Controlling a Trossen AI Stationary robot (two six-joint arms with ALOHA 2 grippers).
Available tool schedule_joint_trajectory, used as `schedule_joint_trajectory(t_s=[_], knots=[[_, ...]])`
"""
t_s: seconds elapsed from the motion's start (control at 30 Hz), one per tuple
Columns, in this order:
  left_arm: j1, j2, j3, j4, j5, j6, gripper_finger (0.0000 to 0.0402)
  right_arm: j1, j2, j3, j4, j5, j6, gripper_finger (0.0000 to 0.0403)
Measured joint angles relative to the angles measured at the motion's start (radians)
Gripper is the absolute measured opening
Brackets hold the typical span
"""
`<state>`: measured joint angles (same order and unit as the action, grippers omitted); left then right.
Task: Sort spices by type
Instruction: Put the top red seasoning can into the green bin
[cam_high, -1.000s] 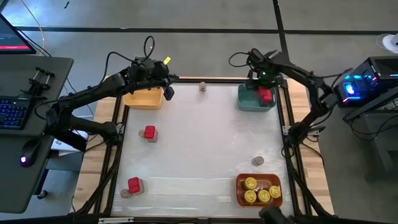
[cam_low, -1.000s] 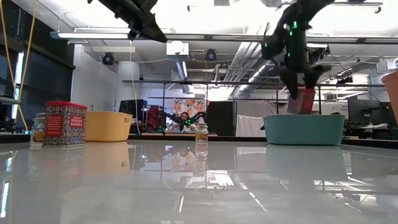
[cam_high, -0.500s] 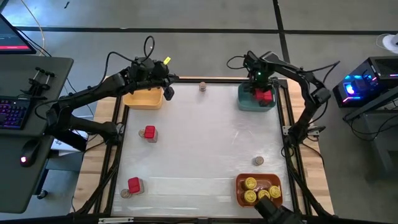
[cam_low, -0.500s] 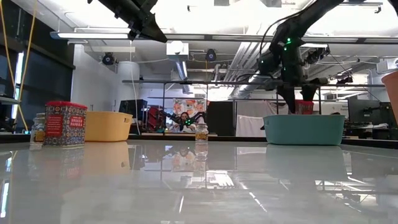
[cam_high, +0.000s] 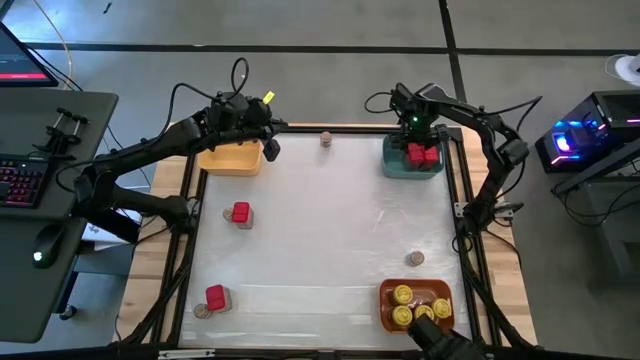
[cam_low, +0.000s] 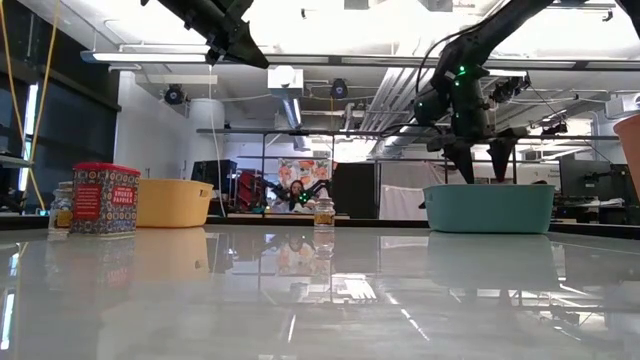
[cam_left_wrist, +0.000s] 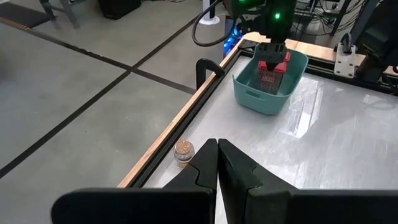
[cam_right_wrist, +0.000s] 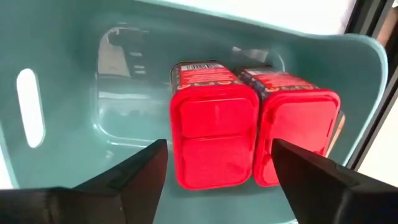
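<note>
Right, my right pincer (cam_right_wrist: 217, 180) hangs open and empty over the teal bin (cam_right_wrist: 62, 74), tin (cam_right_wrist: 214, 140) between the fingers; lifting off-centre could snag it. Left pincer (cam_left_wrist: 217, 163) shut, empty.

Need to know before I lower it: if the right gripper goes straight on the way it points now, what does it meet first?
Most likely the red tin straight below the open right gripper, standing in the teal bin beside a second red tin.
</note>
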<state>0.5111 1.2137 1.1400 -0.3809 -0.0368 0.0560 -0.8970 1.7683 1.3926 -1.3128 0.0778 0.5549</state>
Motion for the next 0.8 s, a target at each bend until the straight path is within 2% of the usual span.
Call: schedule_joint_trajectory(t_s=[0.23,0.43,0.53,0.6,0.67,0.8], knots=[[0.0,0.0,0.0,-0.003,0.0,0.001,0.0,0.0,-0.001,0.002,0.004,-0.001,-0.001,0.0288],[0.0,0.0,0.0,-0.005,0.0,0.021,0.0,0.01,-0.003,0.079,-0.032,0.001,-0.024,0.0289],[0.0,0.0,0.0,-0.005,0.0,0.026,0.0,0.031,-0.002,0.092,-0.003,-0.031,-0.064,0.027],[0.0,0.0,0.0,-0.005,0.0,0.025,0.0,0.042,0.011,0.092,-0.007,-0.034,-0.097,0.0237],[0.0,0.0,0.0,-0.006,0.0,0.025,0.0,0.05,0.024,0.092,-0.003,-0.034,-0.115,0.0183],[0.0,0.0,0.0,-0.009,0.0,0.024,0.0,0.061,0.028,0.092,0.037,-0.026,-0.15,0.0033]])
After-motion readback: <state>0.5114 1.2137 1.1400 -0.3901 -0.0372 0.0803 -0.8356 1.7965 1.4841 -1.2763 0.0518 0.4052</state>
